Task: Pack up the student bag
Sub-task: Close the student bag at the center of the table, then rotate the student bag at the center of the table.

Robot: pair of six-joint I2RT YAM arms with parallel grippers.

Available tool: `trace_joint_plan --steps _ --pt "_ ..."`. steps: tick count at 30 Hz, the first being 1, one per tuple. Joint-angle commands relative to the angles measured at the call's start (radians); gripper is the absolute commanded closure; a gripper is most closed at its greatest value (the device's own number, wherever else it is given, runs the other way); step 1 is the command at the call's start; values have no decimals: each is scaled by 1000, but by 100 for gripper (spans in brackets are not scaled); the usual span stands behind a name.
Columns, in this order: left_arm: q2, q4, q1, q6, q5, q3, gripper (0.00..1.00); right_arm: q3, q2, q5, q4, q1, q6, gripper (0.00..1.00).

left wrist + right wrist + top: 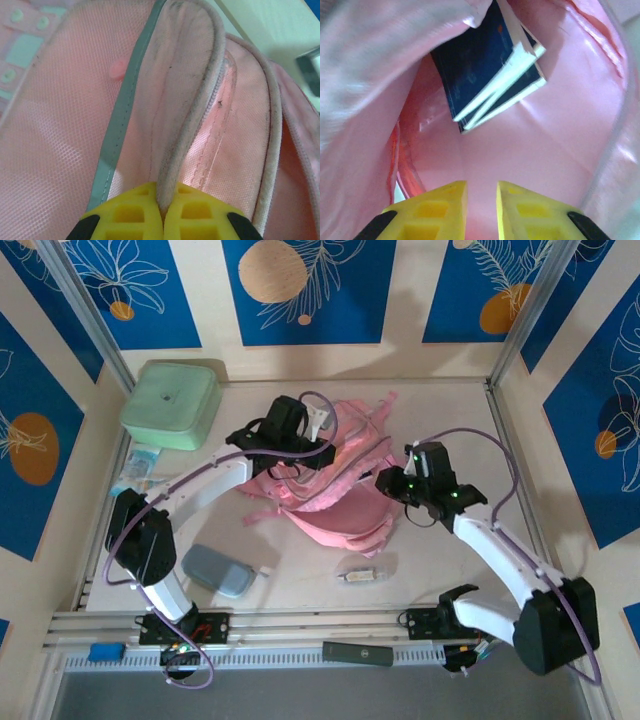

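Student bag lies slumped mid-bench, btw my two arms, w/ its open side toward the right one. My left claw is clamped on the bag's corded rim beside the zip and holds that edge up. My right claw sits inside the opening, jaws a little apart, nothing btw them. Dark blue books lie deeper in against the lining.

Handling, my guess:
- **Stiffness:** soft thin fabric, no frame, so it sags wherever it isn't held. The mouth prob collapses if the rim is let go.
- **Grip:** the lining looks glossy, likely slick. Things should slide in, but a pinch on flat lining may slip.
- **Weight:** the bag itself is light. W/ books in it, it's heavier and lopsided toward the far end.
- **Fragility:** not fragile.
- **Best holds:** the corded rim, as now, or a strap. Both are thick and stitched, so they shouldn't pull out of the pads.
- **Poor hold:** the mesh panel, which could snag.

Writing: none readable. The book covers show faint pale marks, too blurred to make out. I see no logo on the bag, and the mint patches w/ studs carry no text.
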Motion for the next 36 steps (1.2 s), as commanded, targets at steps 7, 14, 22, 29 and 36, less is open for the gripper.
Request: trace_joint_plan --steps 7,14,22,29,36 --pt "-170 197 35 -179 177 -228 40 51 -151 -46 -230 63 -14 70" --pt "-338 197 155 -331 41 -461 32 100 -7 -77 -247 195 -4 63" --pt "-437 262 257 -584 -142 -695 21 118 196 -72 -161 369 101 62" --pt "-321 334 278 -674 -125 -710 21 85 262 -53 -85 419 170 62" --pt "-159 435 278 -724 -103 -692 35 50 266 -15 -94 430 188 62"
